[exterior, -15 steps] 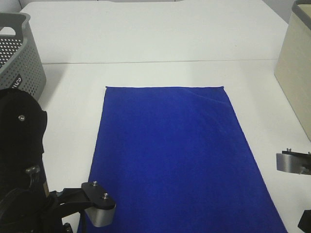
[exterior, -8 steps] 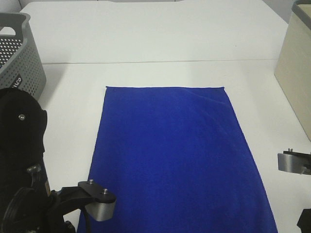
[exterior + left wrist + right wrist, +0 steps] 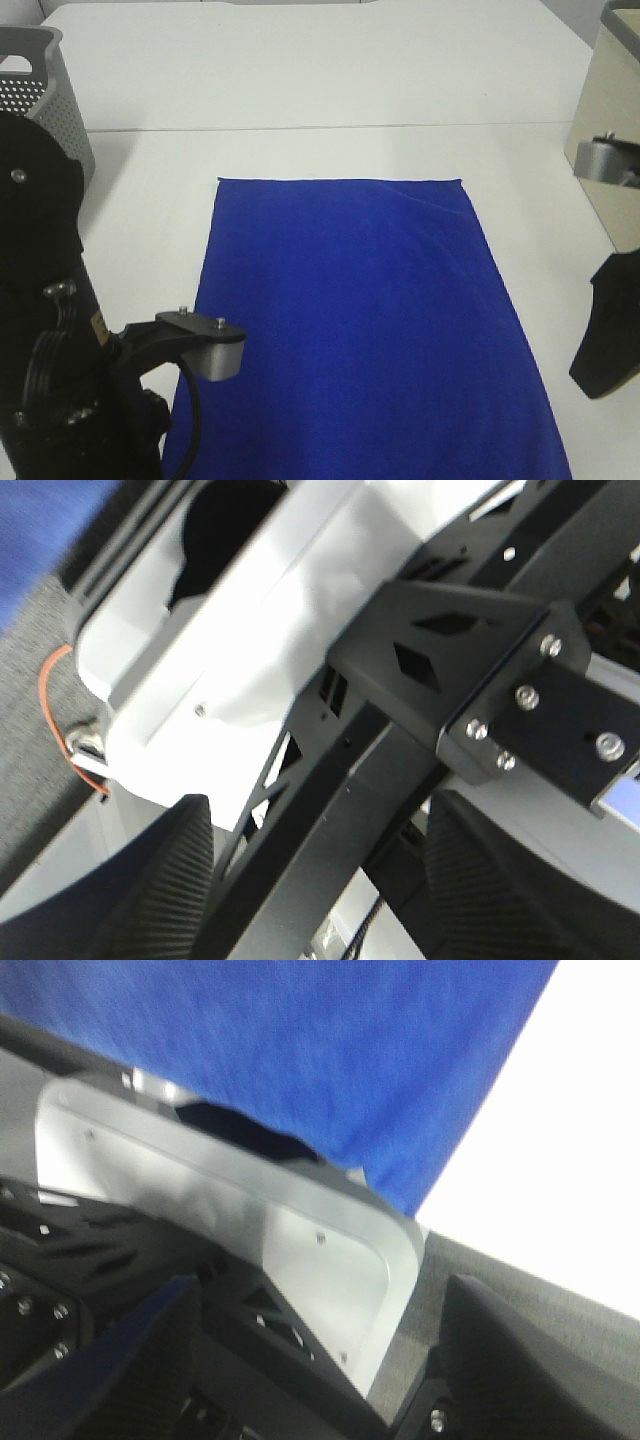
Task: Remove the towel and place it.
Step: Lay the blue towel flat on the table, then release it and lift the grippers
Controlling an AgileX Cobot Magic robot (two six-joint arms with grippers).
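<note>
Towel [image 3: 360, 320] lying flat on white table [image 3: 300, 80], both grippers empty.

Cloth is spread smooth in the middle of the table, well apart from the grey basket [image 3: 30, 90] at the far left and the beige bin [image 3: 610, 130] at the right. Its near edge hangs over the table's front edge in the right wrist view. The left gripper [image 3: 320, 870] has its jaws apart with nothing between them. That view is blurred and mostly shows rig frame, so probably open but not crisp. The right gripper [image 3: 320, 1360] has its jaws wide apart, also holding nothing, with the towel corner beyond them and not touching. Judging progress, the towel is out of the basket and laid down, so the placing looks done. Nothing obvious is left except clearing the arms, or maybe squaring the overhang.
</note>
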